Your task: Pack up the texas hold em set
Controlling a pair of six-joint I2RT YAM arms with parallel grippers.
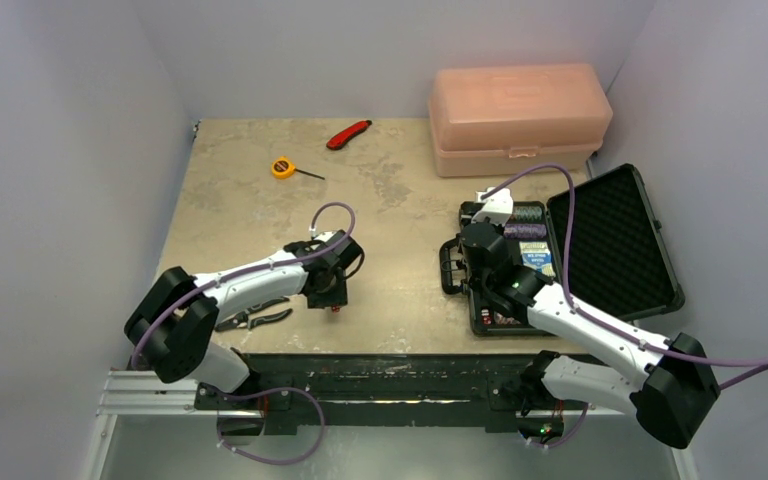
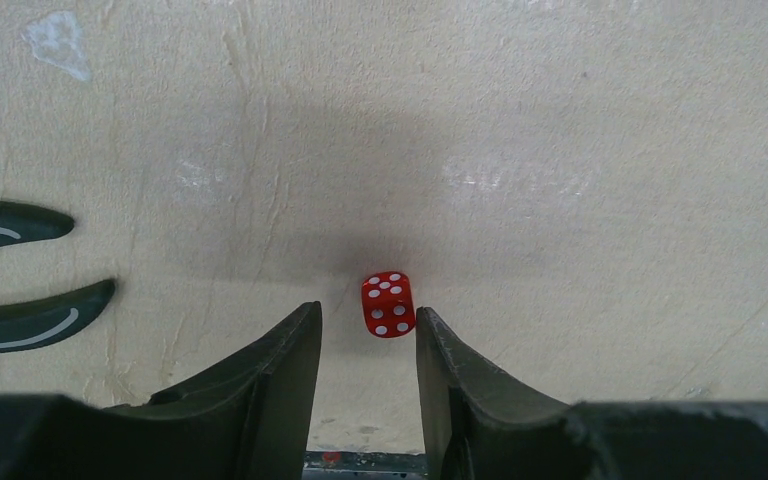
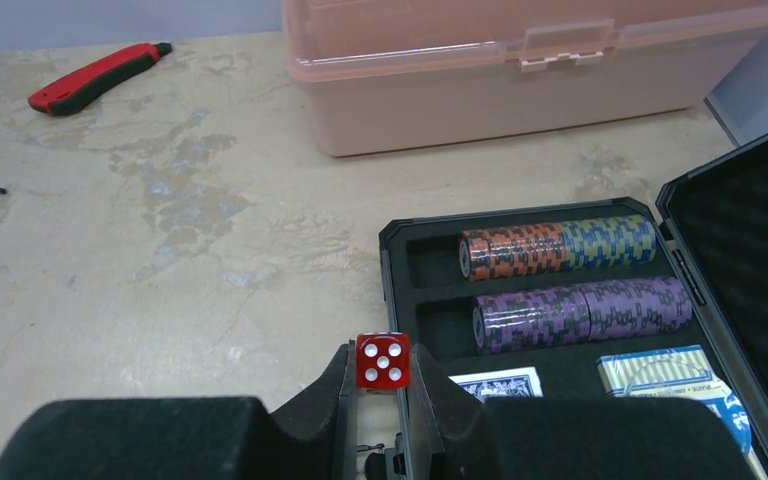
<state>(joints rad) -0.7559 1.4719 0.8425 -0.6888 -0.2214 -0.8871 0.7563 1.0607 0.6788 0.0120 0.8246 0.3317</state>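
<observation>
Currently, two red dice are outside their slots. Directions below are clock positions on the table (image 1: 400, 200) as seen from the top camera.

1. Left gripper (image 2: 366, 312): points down at about 7 o'clock. Its jaws stand apart, released, with the loose die (image 2: 388, 304) resting on the table between the fingertips. The die sits close against the right finger (image 2: 450, 370). A visible gap separates it from the left finger (image 2: 280, 370).
2. Right gripper (image 3: 381, 374): clenched on the gripped die (image 3: 382, 360), which shows five pips upward. The die is held above the left rim of the case (image 3: 392, 290).
3. Case: lies open at 3 o'clock, with the foam-lined lid (image 1: 615, 240) laid flat to the right of the tray.
4. Tray contents:
   - An orange-and-blue chip roll (image 3: 558, 248) lies in the far channel.
   - A purple chip roll (image 3: 580, 312) lies in the next channel.
   - Two card decks (image 3: 660, 372) lie nearer the camera, partly hidden by the gripper.
5. Other items:
   - A pink box (image 1: 520, 118) stands shut at 1 o'clock, just beyond the case.
   - A red knife (image 1: 349, 134) lies at 12 o'clock.
   - A yellow tape measure (image 1: 282, 167) lies at 10 o'clock.
   - Pliers (image 1: 255, 318) lie at 8 o'clock, near the left arm.
</observation>
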